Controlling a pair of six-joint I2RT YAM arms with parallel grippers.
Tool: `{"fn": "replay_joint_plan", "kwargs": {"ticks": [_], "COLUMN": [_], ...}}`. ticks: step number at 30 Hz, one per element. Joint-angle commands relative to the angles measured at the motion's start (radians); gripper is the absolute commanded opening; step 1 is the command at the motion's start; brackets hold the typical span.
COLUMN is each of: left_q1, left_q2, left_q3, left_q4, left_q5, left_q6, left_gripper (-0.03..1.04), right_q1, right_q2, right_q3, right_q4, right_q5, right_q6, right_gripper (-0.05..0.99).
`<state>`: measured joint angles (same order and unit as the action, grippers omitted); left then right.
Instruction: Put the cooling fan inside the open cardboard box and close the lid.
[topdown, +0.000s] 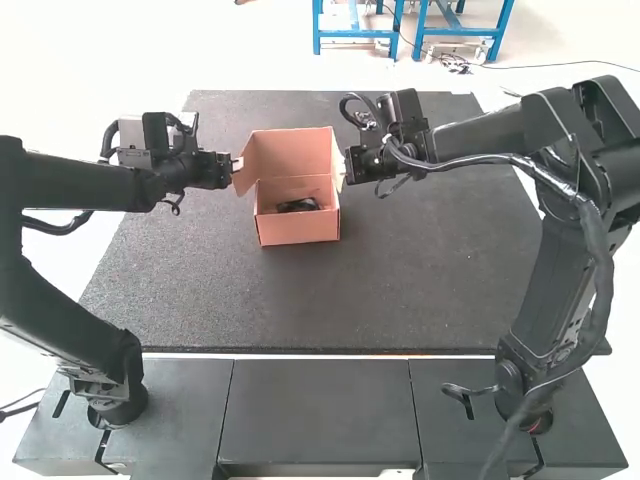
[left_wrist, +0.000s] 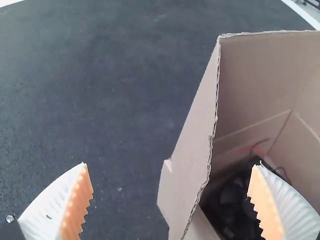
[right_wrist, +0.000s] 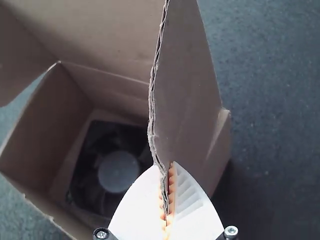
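The dark mat (topdown: 420, 260) covered the counter, and the cardboard box (topdown: 297, 226) sat near its middle, between the two arms. Its lid (topdown: 290, 152) stood upright at the back, so the box was open. The cooling fan (right_wrist: 116, 171) lay flat on the box floor. The placing looked done, and closing was the step in hand.

The right arm's fingers (right_wrist: 192, 200) were pinched on the top edge of the right side flap (right_wrist: 185, 100). The left arm's fingers (left_wrist: 75, 202) were spread wide and straddled the left side flap (left_wrist: 192, 150), one outside it and one over the box's inside.

The next move probably called for the left fingers to close on their flap. Both side flaps would then fold inward over the fan without dragging the light box, and the lid would come down last.
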<state>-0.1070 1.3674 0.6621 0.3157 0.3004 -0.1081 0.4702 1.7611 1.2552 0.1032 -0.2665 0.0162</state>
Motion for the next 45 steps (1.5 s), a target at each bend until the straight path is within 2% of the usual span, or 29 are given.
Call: {"fn": "replay_joint_plan", "kwargs": {"ticks": [1,6,11,15,18,19,29,32,40,43,45], "left_q1": [-0.008,-0.030,-0.056,-0.065,-0.068,-0.068,-0.068,-0.079,-0.183,-0.223,-0.234], "left_q2": [0.015,0.021,0.021,0.024,0.027,0.029,0.032,0.032,0.025,0.022,0.019], "left_q3": [0.013,0.027,0.033,0.041,0.047,0.050,0.091,0.105,0.113,0.100,0.085], "left_q4": [0.014,0.006,0.013,0.014,0.026,0.026,0.013,0.002,-0.026,-0.035,-0.030], "left_q5": [0.011,0.011,0.008,0.000,-0.023,-0.023,-0.046,-0.047,-0.044,-0.043,-0.046], "left_q6": [0.012,0.008,0.005,0.002,-0.005,-0.010,-0.021,-0.047,-0.133,-0.148,-0.148], "left_gripper": [0.67,0.67,0.43,0.37,0.09,0.02,0.02,0.02,0.02,0.02,0.02], "right_q1": [0.013,0.008,0.004,0.002,0.002,0.002,0.008,0.012,0.062,0.079,0.087], "right_q2": [-0.017,-0.014,-0.009,-0.009,-0.011,-0.009,-0.018,-0.025,-0.035,-0.037,-0.038], "right_q3": [0.015,0.050,0.076,0.085,0.085,0.084,0.073,0.070,0.043,0.032,0.023], "right_q4": [0.004,0.003,0.003,0.000,-0.002,-0.003,-0.016,-0.016,-0.014,-0.014,-0.014], "right_q5": [-0.010,-0.010,-0.011,-0.014,-0.014,-0.016,-0.019,-0.019,-0.023,-0.023,-0.023], "right_q6": [0.024,0.028,0.033,0.034,0.034,0.034,0.034,0.051,0.060,0.065,0.065], "right_gripper": [0.01,0.01,0.01,0.01,0.01,0.01,0.01,0.01,0.01,0.01,0.01]}}
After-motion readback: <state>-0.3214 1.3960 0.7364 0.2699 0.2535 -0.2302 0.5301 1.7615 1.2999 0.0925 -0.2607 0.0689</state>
